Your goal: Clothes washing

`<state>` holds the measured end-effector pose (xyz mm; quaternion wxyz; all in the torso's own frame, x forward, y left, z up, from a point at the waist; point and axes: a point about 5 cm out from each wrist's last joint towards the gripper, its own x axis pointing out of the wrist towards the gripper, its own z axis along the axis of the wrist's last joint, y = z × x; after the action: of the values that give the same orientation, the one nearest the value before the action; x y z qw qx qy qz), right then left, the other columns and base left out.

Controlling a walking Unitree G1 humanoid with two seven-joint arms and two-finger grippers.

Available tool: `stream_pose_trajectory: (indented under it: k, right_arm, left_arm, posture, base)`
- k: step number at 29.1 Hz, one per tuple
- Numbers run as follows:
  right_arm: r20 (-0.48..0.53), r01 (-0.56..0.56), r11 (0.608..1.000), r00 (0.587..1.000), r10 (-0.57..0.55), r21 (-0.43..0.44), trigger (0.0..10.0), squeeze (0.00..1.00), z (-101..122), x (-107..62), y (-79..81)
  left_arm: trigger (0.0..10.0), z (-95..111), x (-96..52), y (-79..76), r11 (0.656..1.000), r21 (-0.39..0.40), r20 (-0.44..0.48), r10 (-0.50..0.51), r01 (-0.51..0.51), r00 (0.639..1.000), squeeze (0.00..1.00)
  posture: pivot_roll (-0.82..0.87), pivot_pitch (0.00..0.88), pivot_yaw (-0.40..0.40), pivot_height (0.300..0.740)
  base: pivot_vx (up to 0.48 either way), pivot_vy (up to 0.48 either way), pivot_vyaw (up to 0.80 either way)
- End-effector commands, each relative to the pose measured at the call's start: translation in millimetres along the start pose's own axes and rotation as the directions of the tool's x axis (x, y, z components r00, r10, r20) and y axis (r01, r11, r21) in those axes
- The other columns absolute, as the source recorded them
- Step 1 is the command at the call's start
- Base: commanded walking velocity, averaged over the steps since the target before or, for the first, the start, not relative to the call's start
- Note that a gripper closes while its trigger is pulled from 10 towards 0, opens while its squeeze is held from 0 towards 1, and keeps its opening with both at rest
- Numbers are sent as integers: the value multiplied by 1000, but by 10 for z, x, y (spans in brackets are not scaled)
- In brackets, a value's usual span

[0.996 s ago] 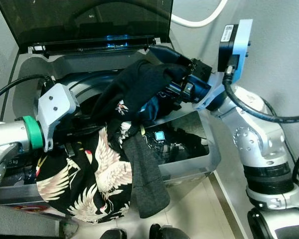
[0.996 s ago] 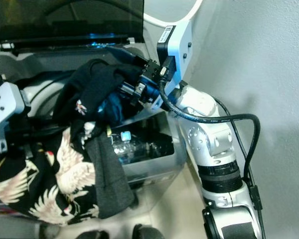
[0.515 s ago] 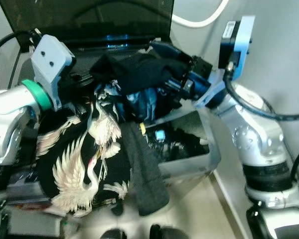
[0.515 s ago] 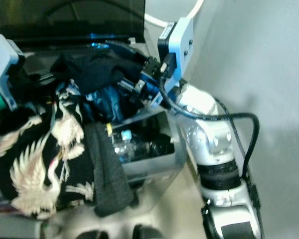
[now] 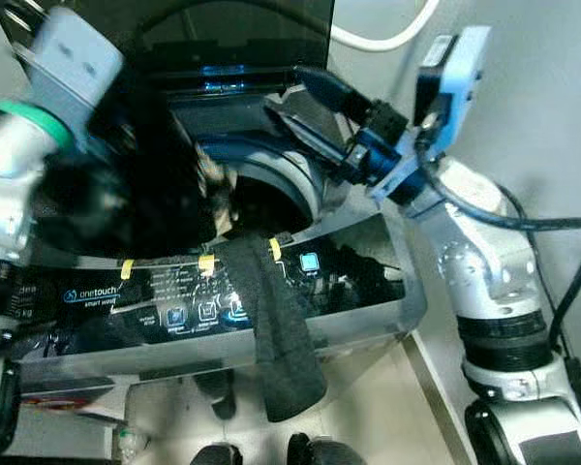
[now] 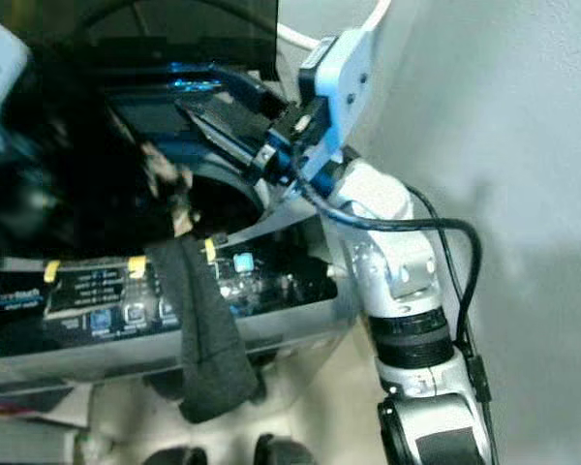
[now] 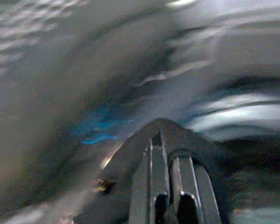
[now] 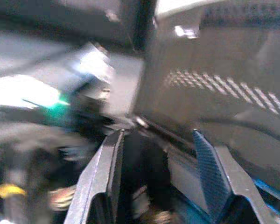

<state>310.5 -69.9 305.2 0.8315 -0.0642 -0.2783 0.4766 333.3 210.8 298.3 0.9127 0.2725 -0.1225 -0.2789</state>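
Note:
The top-loading washing machine (image 5: pixel 368 291) stands with its dark lid (image 5: pixel 223 29) raised and its drum opening (image 5: pixel 263 199) showing. A black garment with white crane print (image 5: pixel 136 189) hangs blurred over the machine's left side, its edge at the drum. My left arm (image 5: pixel 53 68) is raised at the back left; its gripper (image 7: pixel 170 205) is shut, dark cloth around the fingers. A grey garment (image 5: pixel 283 339) drapes over the front control panel and down the machine's face. My right gripper (image 5: pixel 308 107) hovers open above the drum's right rim, also seen as right gripper (image 8: pixel 156 186).
A white hose (image 5: pixel 387 39) curves along the wall behind the machine. A plain wall (image 5: pixel 542 116) runs close on the right. Pale floor tiles (image 5: pixel 387 407) lie at the machine's front right corner, beside my right arm's base.
My left arm swung up and back to the left, dragging the crane-print garment off the front panel, which now shows. The right gripper let go of the dark clothing and stands open.

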Motion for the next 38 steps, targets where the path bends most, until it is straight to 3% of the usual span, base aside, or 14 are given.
stream_pose_trajectory:
  k: [1, 3, 4, 5, 6, 14, 15, 19, 20, 22, 25, 30, 35, 38]
  right_arm:
    - [-40, 2, 999, 999, -3, -33, 10000, 0, -91, 44, 41]
    - [-39, 40, 998, 998, -42, -54, 10000, 0, -103, 73, 11]
    - [-9, 72, 997, 997, -73, -33, 10000, 0, -76, 90, -25]
    - [-9, 72, 997, 997, -73, -33, 10000, 0, -76, 90, -25]
    - [23, 94, 996, 995, -94, 5, 10000, 0, -35, 91, -59]
    - [176, -17, 983, 984, -16, 180, 10000, 0, 245, -79, -128]
    - [171, -159, 970, 977, 127, 183, 10000, 0, 284, -220, -35]
    - [139, -316, 926, 946, 292, 206, 10000, 0, 258, -354, 124]
    - [97, -362, 907, 932, 349, 214, 10000, 0, 195, -382, 204]
    - [-37, -440, 871, 888, 458, 220, 10000, 0, -34, -413, 400]
    - [-87, -453, 865, 873, 479, 214, 10000, 0, -136, -410, 455]
    - [-204, -390, 914, 891, 405, 115, 10000, 0, -368, -245, 427]
    - [-228, -393, 917, 888, 399, 73, 10000, 0, -430, -135, 472]
    - [-266, -455, 889, 851, 452, 55, 10000, 0, -462, -122, 563]
  left_arm:
    - [10000, 224, -12, -138, 987, -27, 112, -155, 159, 981, 0]
    - [10000, 309, -30, -149, 982, -71, 169, -163, 177, 972, 0]
    - [10000, 386, -34, -111, 983, -94, 218, -134, 157, 967, 376]
    - [10000, 386, -34, -111, 983, -94, 218, -134, 157, 967, 376]
    - [10000, 445, -46, -82, 981, -120, 252, -116, 150, 961, 1000]
    - [10000, 576, -172, -124, 968, -95, 310, -194, 233, 931, 1000]
    - [10000, 603, -288, -194, 945, -94, 325, -267, 312, 907, 1000]
    - [10000, 644, -395, -241, 927, -97, 344, -310, 362, 886, 941]
    - [10000, 682, -432, -231, 928, -96, 358, -306, 361, 882, 0]
    - [10000, 872, -484, -74, 953, -106, 452, -209, 285, 867, 0]
    - [10000, 986, -508, 30, 966, -122, 509, -136, 227, 850, 0]
    - [10000, 1229, -511, 203, 985, -143, 602, 12, 93, 798, 0]
    - [10000, 1268, -432, 128, 985, -124, 598, -23, 120, 801, 0]
    - [10000, 1211, -293, 50, 983, -147, 551, -10, 109, 834, 0]
  posture:
    - [81, 91, 49, 740]
    - [87, 92, 45, 740]
    - [89, 92, 44, 740]
    - [89, 92, 44, 740]
    - [91, 93, 43, 740]
    - [87, 94, 42, 740]
    - [84, 98, 41, 740]
    - [82, 98, 41, 740]
    - [82, 98, 41, 740]
    - [78, 102, 38, 740]
    - [78, 102, 38, 740]
    - [87, 90, 26, 740]
    - [88, 84, 34, 740]
    - [91, 81, 34, 740]
  base:
    - [0, 0, 0]
    - [0, 0, 0]
    - [0, 0, 0]
    - [0, 0, 0]
    - [0, 0, 0]
    - [0, 0, 0]
    - [0, 0, 0]
    - [0, 0, 0]
    - [0, 0, 0]
    - [0, 0, 0]
    - [0, 0, 0]
    - [0, 0, 0]
    - [0, 0, 0]
    - [0, 0, 0]
